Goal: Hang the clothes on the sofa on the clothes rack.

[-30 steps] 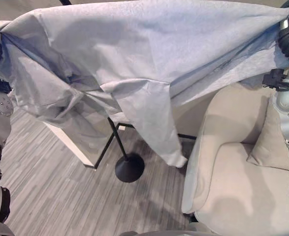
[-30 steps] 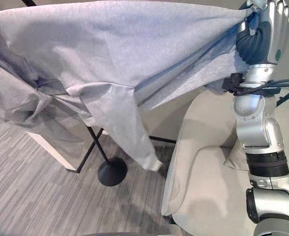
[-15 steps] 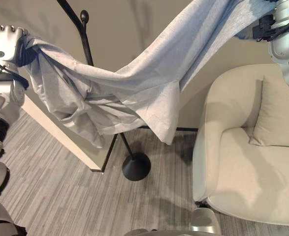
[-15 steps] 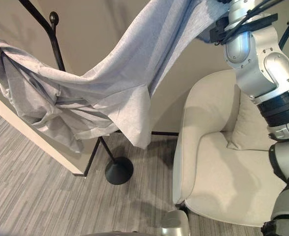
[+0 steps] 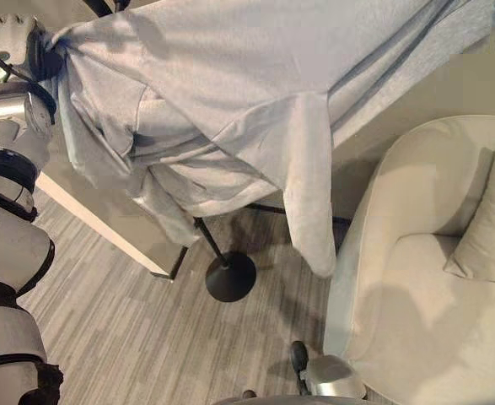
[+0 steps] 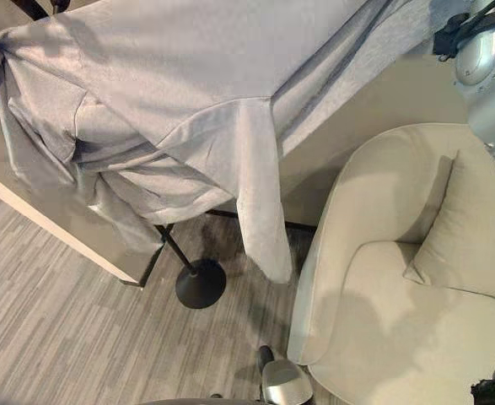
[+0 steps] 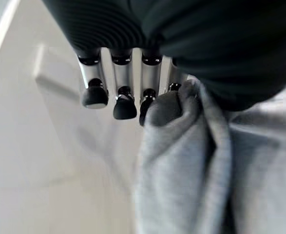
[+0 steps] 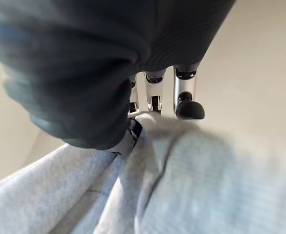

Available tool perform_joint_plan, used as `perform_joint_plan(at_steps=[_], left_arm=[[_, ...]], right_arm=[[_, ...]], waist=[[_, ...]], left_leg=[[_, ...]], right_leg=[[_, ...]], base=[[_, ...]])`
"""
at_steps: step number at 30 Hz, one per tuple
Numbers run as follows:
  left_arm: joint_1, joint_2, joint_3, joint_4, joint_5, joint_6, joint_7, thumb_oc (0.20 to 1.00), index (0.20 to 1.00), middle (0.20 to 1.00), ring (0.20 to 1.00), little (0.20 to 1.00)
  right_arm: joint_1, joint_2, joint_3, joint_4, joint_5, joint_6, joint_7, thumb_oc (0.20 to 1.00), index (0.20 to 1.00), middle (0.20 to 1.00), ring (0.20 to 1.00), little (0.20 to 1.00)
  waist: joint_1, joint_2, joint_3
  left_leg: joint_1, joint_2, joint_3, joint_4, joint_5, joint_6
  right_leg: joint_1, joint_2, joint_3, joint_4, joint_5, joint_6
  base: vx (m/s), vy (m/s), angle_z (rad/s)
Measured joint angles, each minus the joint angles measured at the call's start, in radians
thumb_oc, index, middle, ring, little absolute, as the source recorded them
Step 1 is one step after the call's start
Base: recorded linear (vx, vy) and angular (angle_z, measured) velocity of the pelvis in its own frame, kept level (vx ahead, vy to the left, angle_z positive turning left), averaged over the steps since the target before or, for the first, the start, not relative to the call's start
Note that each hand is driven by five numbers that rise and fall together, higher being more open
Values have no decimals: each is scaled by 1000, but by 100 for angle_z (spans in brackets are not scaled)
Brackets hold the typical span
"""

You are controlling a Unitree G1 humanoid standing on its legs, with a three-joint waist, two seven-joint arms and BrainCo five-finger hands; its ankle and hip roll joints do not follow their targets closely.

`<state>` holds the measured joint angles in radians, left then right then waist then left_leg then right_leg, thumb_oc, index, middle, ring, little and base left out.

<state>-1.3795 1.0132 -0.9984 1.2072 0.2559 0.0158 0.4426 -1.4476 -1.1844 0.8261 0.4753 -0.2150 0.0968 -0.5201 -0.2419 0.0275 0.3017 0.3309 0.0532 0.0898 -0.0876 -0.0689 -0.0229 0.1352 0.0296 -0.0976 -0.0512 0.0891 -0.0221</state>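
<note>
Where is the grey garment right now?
The grey garment hangs stretched between the left hand and right hand, draped before the rack's black pole, left of the sofa.

Grey plank floor (image 5: 104,337) has the rack's round black base (image 5: 230,278) on it, with the beige sofa (image 5: 416,312) just right of that base.

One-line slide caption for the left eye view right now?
Left hand holds one end of the grey garment stretched high over the black clothes rack, beside the cream sofa.
</note>
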Motion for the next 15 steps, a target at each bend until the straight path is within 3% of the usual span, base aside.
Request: perform_joint_plan(at_steps=[3,4,5,6,7,8,10,11,12,13,15], left_arm=[[-1,2,16,12,1,2,-14,200,200,200,200,200],[2,1,29,13,4,3,-16,200,200,200,200,200],[6,-10,63,14,5,5,-15,200,200,200,200,200],[8,-16,54,21,5,11,-16,200,200,200,200,200],[18,-11,53,20,5,15,-17,200,200,200,200,200],[24,6,49,13,5,18,-17,200,200,200,200,200],[59,55,19,-11,7,27,-19,200,200,200,200,200],[127,130,-29,-62,10,31,-18,200,200,200,200,200],[118,178,-20,-95,10,32,-22,200,200,200,200,200],[55,181,-22,-88,11,40,-17,200,200,200,200,200],[45,180,-22,-101,20,40,-7,200,200,200,200,200]], right_arm=[[0,-19,-8,-32,-1,-1,0,200,200,200,200,200],[0,-22,-8,-49,-2,2,0,200,200,200,200,200],[0,-21,-9,-62,-2,5,1,200,200,200,200,200],[-5,-3,-12,-50,-5,3,0,200,200,200,200,200],[-11,24,-18,-40,-11,3,-5,200,200,200,200,200],[-12,44,-22,-36,-12,2,-11,200,200,200,200,200],[2,81,-56,-19,-22,-1,-14,200,200,200,200,200],[18,116,-102,-38,-25,3,-18,200,200,200,200,200],[16,132,-123,-41,-21,7,-9,200,200,200,200,200],[4,142,-82,-61,-18,17,3,200,200,200,200,200],[-29,121,-80,-98,-19,14,1,200,200,200,200,200]], waist=[[4,-25,-15],[17,-50,-18],[49,-87,-14],[84,-128,-17],[113,-158,-17],[127,-176,-17],[154,-175,-15],[225,-135,-12],[288,-105,-4],[275,-77,-18],[269,-48,-29]], left_leg=[[-26,-8,-5,44,4,-9],[-61,-22,-25,124,-6,-32],[-161,-27,-29,341,-33,-74],[-270,-38,-24,554,-17,-75],[-342,-32,-28,680,-17,-55],[-365,-24,-27,644,-31,-42],[-374,-6,-51,421,-27,-46],[-360,-25,-105,122,43,-82],[-353,-13,-110,-1,84,-50],[-309,4,-69,25,96,-37],[-312,-14,-21,40,149,-27]], right_leg=[[9,-16,-21,-14,-8,-13],[7,-20,-33,3,-46,-35],[-31,-48,-42,89,-102,-58],[-32,-72,-20,111,-122,-53],[-10,-71,-9,101,-120,-55],[12,-66,-6,81,-114,-57],[45,-35,18,37,-95,-57],[54,-16,79,7,-80,-41],[60,-3,145,-29,-40,-43],[100,-3,145,-37,-70,-31],[101,-31,149,-9,-117,-9]], base=[[194,-217,18],[224,-262,1],[129,-99,-24],[69,-33,-47],[172,9,-35],[151,15,-18],[241,16,-39],[306,163,-158],[280,285,-145],[222,264,-91],[124,152,-7]])
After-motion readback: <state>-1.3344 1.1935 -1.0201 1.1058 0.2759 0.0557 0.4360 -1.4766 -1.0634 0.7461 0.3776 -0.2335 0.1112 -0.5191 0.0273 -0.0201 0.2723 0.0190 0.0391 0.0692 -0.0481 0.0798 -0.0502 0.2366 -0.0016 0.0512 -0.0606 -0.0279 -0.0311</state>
